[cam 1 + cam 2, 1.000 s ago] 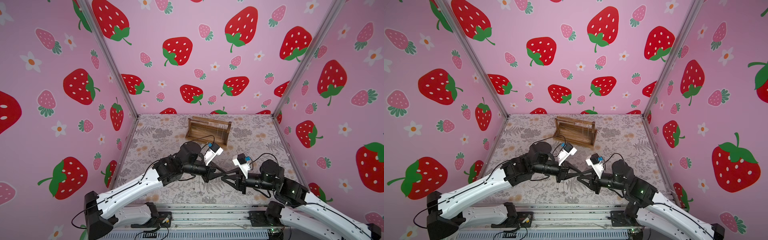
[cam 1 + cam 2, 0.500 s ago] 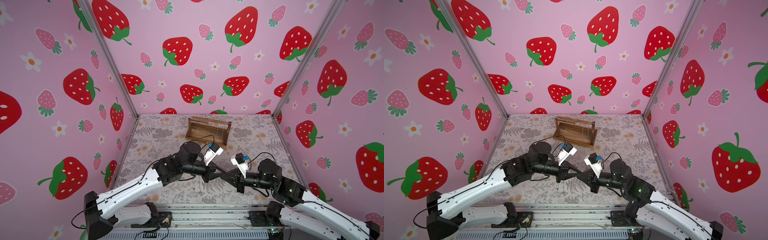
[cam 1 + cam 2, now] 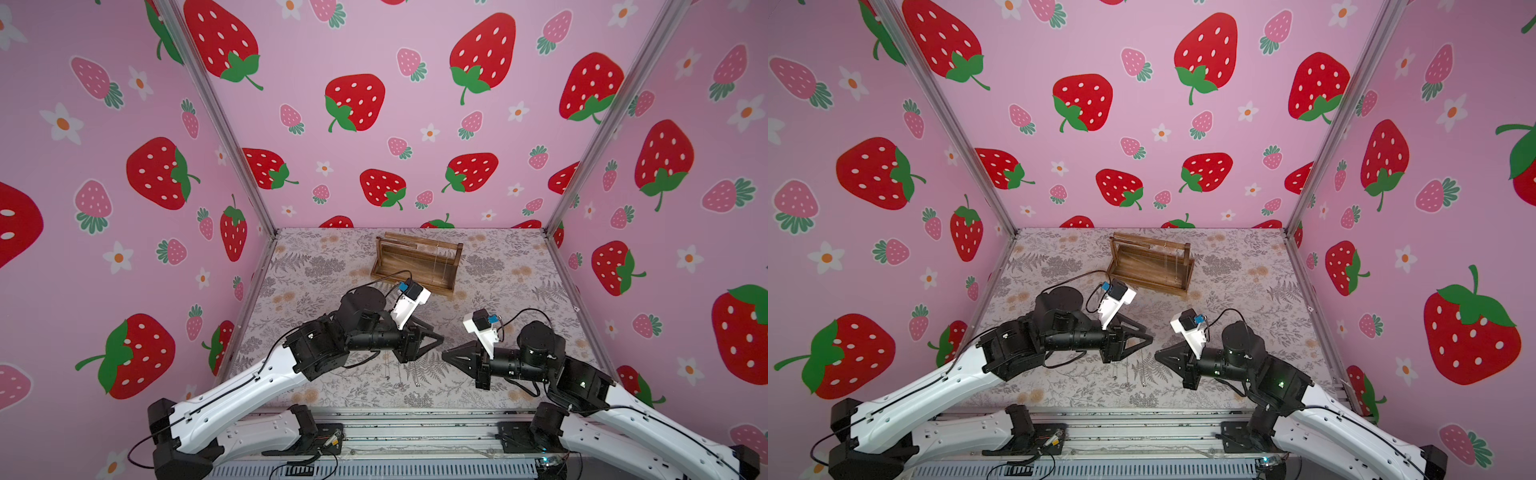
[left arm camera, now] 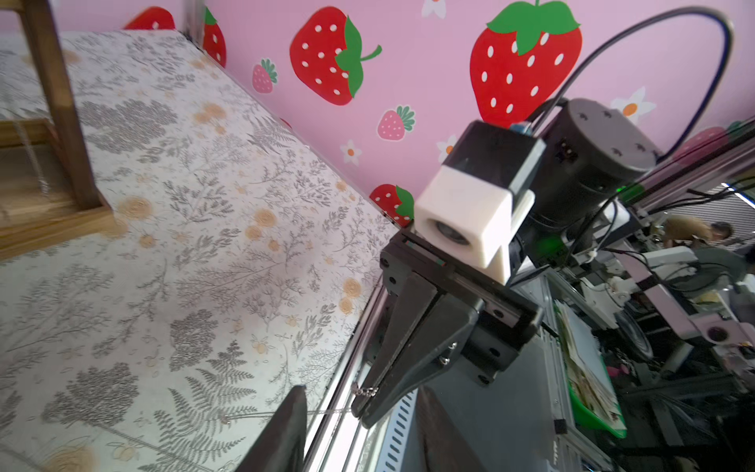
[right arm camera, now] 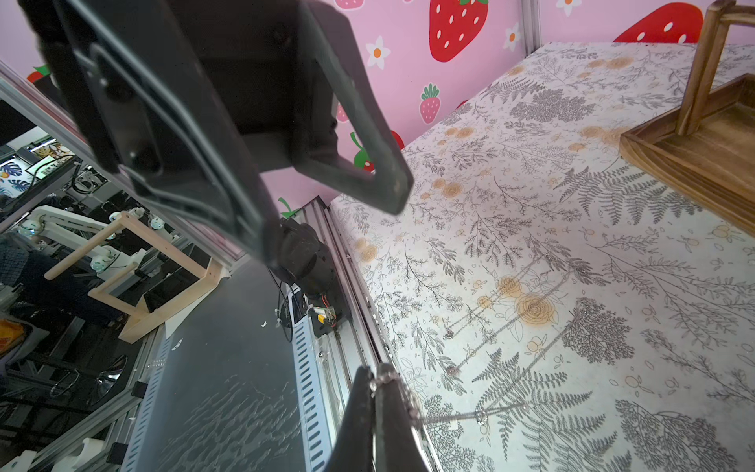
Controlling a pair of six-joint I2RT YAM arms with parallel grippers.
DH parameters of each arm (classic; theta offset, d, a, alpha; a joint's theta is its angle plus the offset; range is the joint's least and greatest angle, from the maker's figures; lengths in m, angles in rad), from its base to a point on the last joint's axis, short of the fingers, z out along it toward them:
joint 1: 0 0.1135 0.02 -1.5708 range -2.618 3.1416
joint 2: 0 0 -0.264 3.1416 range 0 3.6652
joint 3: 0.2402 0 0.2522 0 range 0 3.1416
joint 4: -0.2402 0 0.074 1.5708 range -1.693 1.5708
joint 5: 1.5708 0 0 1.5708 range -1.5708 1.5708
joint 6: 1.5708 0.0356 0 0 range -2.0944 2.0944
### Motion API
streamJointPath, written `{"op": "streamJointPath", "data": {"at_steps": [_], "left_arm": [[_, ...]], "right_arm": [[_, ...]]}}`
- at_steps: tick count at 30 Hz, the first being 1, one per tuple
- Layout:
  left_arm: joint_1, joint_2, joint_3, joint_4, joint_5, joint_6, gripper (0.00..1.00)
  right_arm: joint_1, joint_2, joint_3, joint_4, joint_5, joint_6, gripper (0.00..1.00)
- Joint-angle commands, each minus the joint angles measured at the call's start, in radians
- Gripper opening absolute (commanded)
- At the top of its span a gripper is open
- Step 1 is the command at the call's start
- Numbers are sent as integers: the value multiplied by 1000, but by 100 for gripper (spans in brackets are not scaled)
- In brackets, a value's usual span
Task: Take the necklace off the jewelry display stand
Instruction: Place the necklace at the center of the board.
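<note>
the necklace (image 4: 363, 391) is a hair-thin silver chain, off the jewelry display stand (image 3: 405, 259) and well apart from it. in both top views the stand sits in the upper middle of the mat (image 3: 316, 266) and the chain in the lower middle, between the two arms. the right gripper (image 3: 445, 355) is pinched closed on one end of the chain, with a few links poking out at the very tips. from there the chain runs past the left gripper (image 3: 437, 338), whose fingers (image 4: 286, 429) stand apart with nothing clamped. the rest sags to the mat.

it looks nearly weightless and fully limp, so it should follow whichever end is held and swing freely. the links are fine and slippery. they could slide out of a loose pinch, and could kink or snap if tugged while snagged. the best hold is probably at the very fingertips near an end, lifting slowly until the slack clears the mat.
</note>
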Motion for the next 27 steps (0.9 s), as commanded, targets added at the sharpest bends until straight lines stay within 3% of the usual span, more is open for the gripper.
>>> {"op": "streamJointPath", "data": {"at_steps": [1,8,18,27], "left_arm": [[-1,-77,10,-103,-167,43,42],[-1,-307,-84,-212,-325,27,41],[-1,-643,-250,-287,-385,-72,40],[-1,-785,-289,-399,-457,-85,40]], "right_arm": [[5,9,-4,-6,16,27,0],[6,40,-5,-50,92,66,0],[5,72,-40,-41,63,106,0],[5,118,-34,-65,176,122,0]]}}
